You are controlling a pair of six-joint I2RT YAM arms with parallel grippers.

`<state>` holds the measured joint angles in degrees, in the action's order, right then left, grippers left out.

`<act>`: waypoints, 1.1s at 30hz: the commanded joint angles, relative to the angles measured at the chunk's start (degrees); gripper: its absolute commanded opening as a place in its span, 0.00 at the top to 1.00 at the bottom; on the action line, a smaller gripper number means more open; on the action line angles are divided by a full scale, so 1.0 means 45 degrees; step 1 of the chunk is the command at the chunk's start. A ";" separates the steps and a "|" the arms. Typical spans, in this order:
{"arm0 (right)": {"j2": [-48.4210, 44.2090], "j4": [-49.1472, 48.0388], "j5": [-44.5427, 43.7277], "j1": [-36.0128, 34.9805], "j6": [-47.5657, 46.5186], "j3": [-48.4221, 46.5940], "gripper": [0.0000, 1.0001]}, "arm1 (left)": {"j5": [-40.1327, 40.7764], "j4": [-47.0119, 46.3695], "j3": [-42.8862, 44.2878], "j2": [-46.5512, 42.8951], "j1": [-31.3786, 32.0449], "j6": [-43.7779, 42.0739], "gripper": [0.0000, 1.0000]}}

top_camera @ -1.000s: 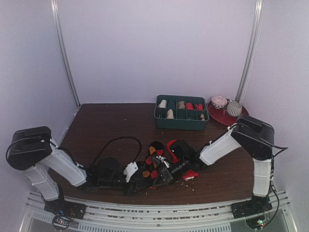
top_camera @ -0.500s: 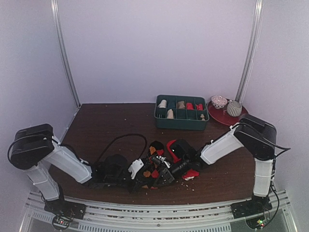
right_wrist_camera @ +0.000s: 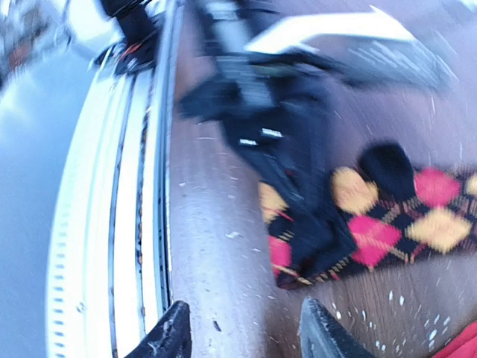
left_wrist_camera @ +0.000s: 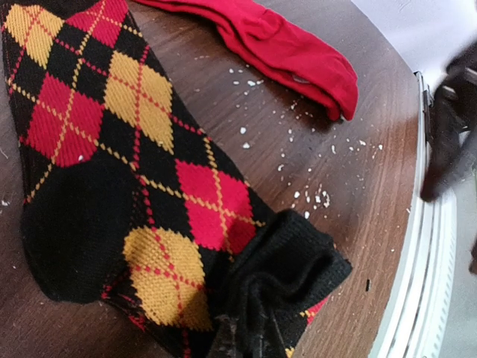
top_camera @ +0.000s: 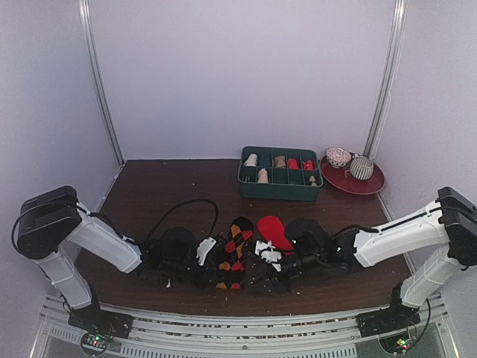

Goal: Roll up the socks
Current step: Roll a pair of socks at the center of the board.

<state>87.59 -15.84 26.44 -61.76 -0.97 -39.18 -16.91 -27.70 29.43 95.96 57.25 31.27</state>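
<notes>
The black argyle sock (top_camera: 235, 250) (left_wrist_camera: 112, 149) lies flat near the table's front. My left gripper (top_camera: 215, 267) (left_wrist_camera: 242, 339) is shut on its bunched black cuff (left_wrist_camera: 291, 261); the fingertips are mostly hidden by the fabric. The plain red sock (top_camera: 274, 230) (left_wrist_camera: 287, 45) lies just right of it, apart from both grippers. My right gripper (top_camera: 267, 270) (right_wrist_camera: 242, 339) hovers open over bare wood beside the argyle cuff (right_wrist_camera: 313, 239), with nothing between its fingertips (right_wrist_camera: 170, 337). The right wrist view is blurred.
A green divided tray (top_camera: 280, 192) with small rolled bundles stands at the back right, and a red plate (top_camera: 369, 185) with two balls sits beside it. The metal front rail (left_wrist_camera: 417, 283) (right_wrist_camera: 134, 186) runs close to the cuff. White crumbs (left_wrist_camera: 313, 198) dot the wood.
My right gripper has opened, let go of the socks and drawn back as its arm lowered and stretched out. My left gripper has shut on the argyle cuff. Both socks now lie flatter.
</notes>
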 commanded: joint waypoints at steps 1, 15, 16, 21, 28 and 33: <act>-0.0353 -0.0620 -0.3513 -0.1160 -0.4037 0.0814 0.48 | -0.0368 0.2399 -0.0140 0.0550 -0.0154 0.0356 1.00; 0.1804 -0.0288 -0.4448 -0.2723 -0.6533 -0.0799 0.48 | -0.0693 0.2755 -0.0224 0.0687 -0.0350 0.0263 1.00; 0.1897 -0.0267 -0.4493 -0.2775 -0.6609 -0.0846 0.48 | -0.0686 0.2772 -0.0216 0.0687 -0.0349 0.0259 1.00; 0.2405 -0.0287 -0.5003 -0.2886 -0.7010 -0.1137 0.48 | -0.0687 0.2889 -0.0290 0.0721 -0.0360 0.0164 1.00; 0.3406 -0.0524 -0.6474 -0.2721 -0.6864 -0.1752 0.49 | -0.0769 0.2781 -0.0460 0.0687 -0.0360 0.0171 1.00; 0.3544 -0.0880 -0.6819 -0.2517 -0.6601 -0.1801 0.50 | -0.0923 0.2680 -0.0477 0.0783 -0.0360 0.0061 1.00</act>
<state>102.96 -18.50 -0.32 -73.82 -31.51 -46.76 -20.84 -26.00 30.02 96.71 55.81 32.29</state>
